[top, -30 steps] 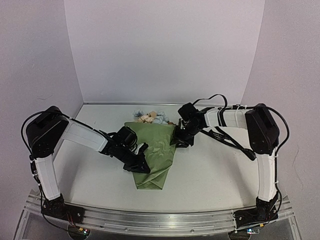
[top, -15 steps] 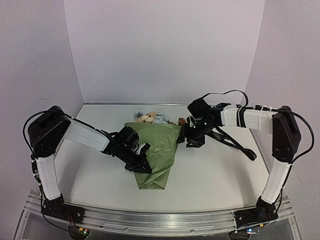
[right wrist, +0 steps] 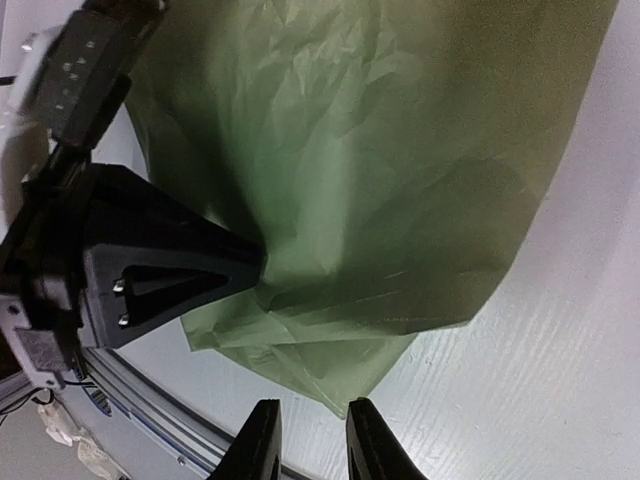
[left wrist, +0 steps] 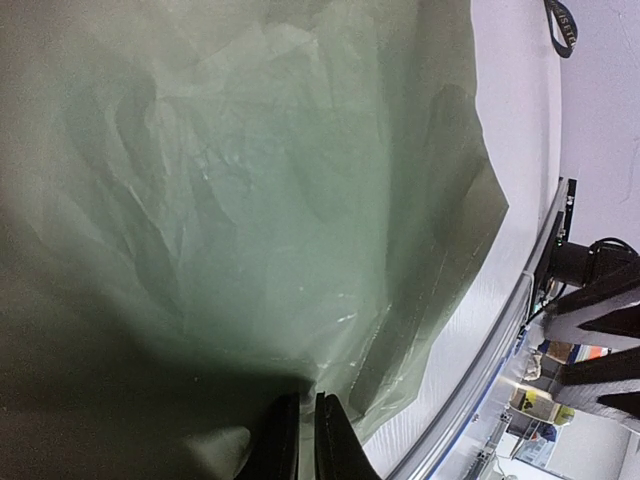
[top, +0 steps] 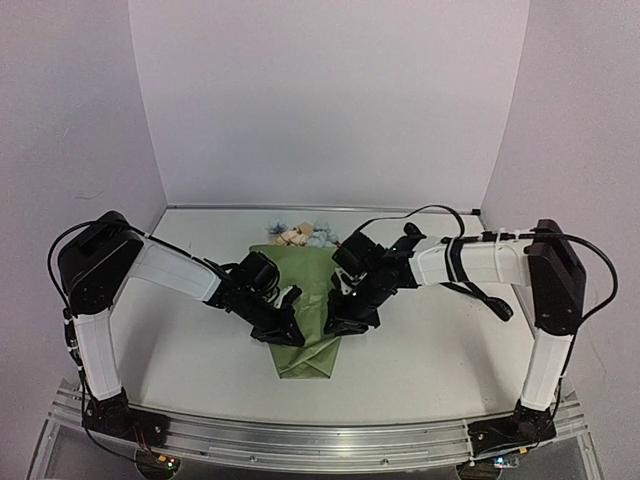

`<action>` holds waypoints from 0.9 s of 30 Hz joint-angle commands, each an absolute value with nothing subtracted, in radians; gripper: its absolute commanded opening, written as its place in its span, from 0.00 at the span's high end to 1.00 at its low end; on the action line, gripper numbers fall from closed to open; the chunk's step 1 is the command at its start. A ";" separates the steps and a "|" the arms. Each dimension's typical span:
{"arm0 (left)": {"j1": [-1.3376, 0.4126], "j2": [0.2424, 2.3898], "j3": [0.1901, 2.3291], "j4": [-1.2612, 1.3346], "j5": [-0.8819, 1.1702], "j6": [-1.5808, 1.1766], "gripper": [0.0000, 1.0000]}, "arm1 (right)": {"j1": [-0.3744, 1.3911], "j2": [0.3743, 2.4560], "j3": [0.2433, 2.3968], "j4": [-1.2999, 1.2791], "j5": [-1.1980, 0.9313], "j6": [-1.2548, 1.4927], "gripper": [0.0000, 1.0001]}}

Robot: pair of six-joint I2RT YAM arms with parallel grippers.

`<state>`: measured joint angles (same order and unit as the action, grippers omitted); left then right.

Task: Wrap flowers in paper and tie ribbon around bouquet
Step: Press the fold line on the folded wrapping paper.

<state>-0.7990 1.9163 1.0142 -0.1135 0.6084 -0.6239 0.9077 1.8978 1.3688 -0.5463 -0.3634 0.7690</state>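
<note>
The bouquet lies on the table: the olive-green paper (top: 318, 285) folded into a cone over the flowers (top: 300, 235), whose blue and cream heads stick out at the far end. My left gripper (top: 289, 336) is shut on a fold of the paper (left wrist: 260, 200) low on the cone's left side, and its tips (right wrist: 258, 265) show in the right wrist view. My right gripper (top: 337, 324) hovers over the cone's lower right, and in its own view the right gripper (right wrist: 315, 440) is open, empty, just past the paper's corner (right wrist: 350, 400). The black ribbon (top: 497, 305) lies at the right.
The white table (top: 430, 350) has walls at the back and on both sides. A metal rail (top: 320, 440) runs along the near edge. The lettered black ribbon (left wrist: 562, 25) also shows at the top right of the left wrist view.
My right gripper left the cone's upper right edge, swung out to the right, then came back down to the cone's lower right. The left gripper kept its pinch and place.
</note>
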 commanded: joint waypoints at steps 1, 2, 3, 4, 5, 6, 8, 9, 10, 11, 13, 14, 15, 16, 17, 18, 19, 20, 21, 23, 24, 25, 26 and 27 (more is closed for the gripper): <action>-0.804 1.916 1.036 -0.136 0.597 -0.601 0.91 | 0.899 1.974 1.394 -0.484 -0.373 0.808 0.77; -0.804 1.914 1.034 -0.135 0.597 -0.601 0.91 | 0.899 1.987 1.394 -0.479 -0.366 0.806 0.77; -0.804 1.911 1.031 -0.133 0.596 -0.601 0.91 | 0.899 1.999 1.393 -0.474 -0.358 0.802 0.78; -0.804 1.908 1.029 -0.131 0.597 -0.601 0.91 | 0.899 2.009 1.391 -0.468 -0.348 0.801 0.78; -0.804 1.906 1.027 -0.129 0.597 -0.602 0.91 | 0.899 2.016 1.391 -0.462 -0.337 0.802 0.79; -0.804 1.904 1.024 -0.128 0.597 -0.603 0.91 | 0.899 2.022 1.393 -0.461 -0.329 0.804 0.79; -0.804 1.899 1.021 -0.128 0.596 -0.604 0.91 | 0.899 2.025 1.387 -0.458 -0.318 0.810 0.80; -0.804 1.895 1.020 -0.129 0.594 -0.604 0.91 | 0.899 2.024 1.380 -0.457 -0.310 0.819 0.81; -0.804 1.893 1.019 -0.129 0.594 -0.604 0.91 | 0.899 2.023 1.372 -0.457 -0.301 0.832 0.81; -0.804 1.891 1.018 -0.130 0.594 -0.604 0.91 | 0.899 2.022 1.366 -0.457 -0.296 0.836 0.82; -0.804 1.882 1.017 -0.133 0.594 -0.603 0.91 | 0.899 2.022 1.355 -0.459 -0.288 0.843 0.82; -0.804 1.876 1.015 -0.134 0.594 -0.603 0.91 | 0.899 2.026 1.353 -0.459 -0.287 0.846 0.83; -0.804 1.868 1.013 -0.136 0.594 -0.603 0.91 | 0.899 2.032 1.354 -0.459 -0.288 0.848 0.83; -0.804 1.856 1.010 -0.137 0.595 -0.604 0.90 | 0.899 2.039 1.357 -0.459 -0.290 0.852 0.83; -0.804 1.842 1.006 -0.138 0.598 -0.604 0.90 | 0.899 2.046 1.361 -0.460 -0.293 0.856 0.84; -0.804 1.828 1.001 -0.136 0.603 -0.605 0.89 | 0.899 2.052 1.363 -0.461 -0.293 0.860 0.84; -0.804 1.814 0.993 -0.134 0.607 -0.605 0.88 | 0.899 2.057 1.363 -0.462 -0.291 0.863 0.85; -0.804 1.801 0.985 -0.134 0.611 -0.606 0.87 | 0.899 2.060 1.361 -0.464 -0.289 0.864 0.85; -0.804 1.786 0.977 -0.135 0.614 -0.606 0.87 | 0.899 2.061 1.358 -0.465 -0.284 0.866 0.85; -0.804 1.762 0.956 -0.139 0.620 -0.606 0.87 | 0.899 2.060 1.352 -0.469 -0.276 0.870 0.86; -0.804 1.750 0.942 -0.141 0.622 -0.606 0.87 | 0.898 2.060 1.349 -0.471 -0.274 0.870 0.86; -0.804 1.742 0.927 -0.142 0.626 -0.607 0.87 | 0.898 2.060 1.348 -0.474 -0.271 0.872 0.86; -0.804 1.734 0.912 -0.143 0.630 -0.608 0.87 | 0.898 2.060 1.347 -0.478 -0.268 0.873 0.86; -0.804 1.728 0.894 -0.142 0.635 -0.609 0.88 | 0.898 2.060 1.348 -0.482 -0.265 0.873 0.86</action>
<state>-0.7998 1.7844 0.9432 -0.1308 0.6099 -0.6243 0.8993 2.0464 1.3556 -0.4637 -0.3055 0.8606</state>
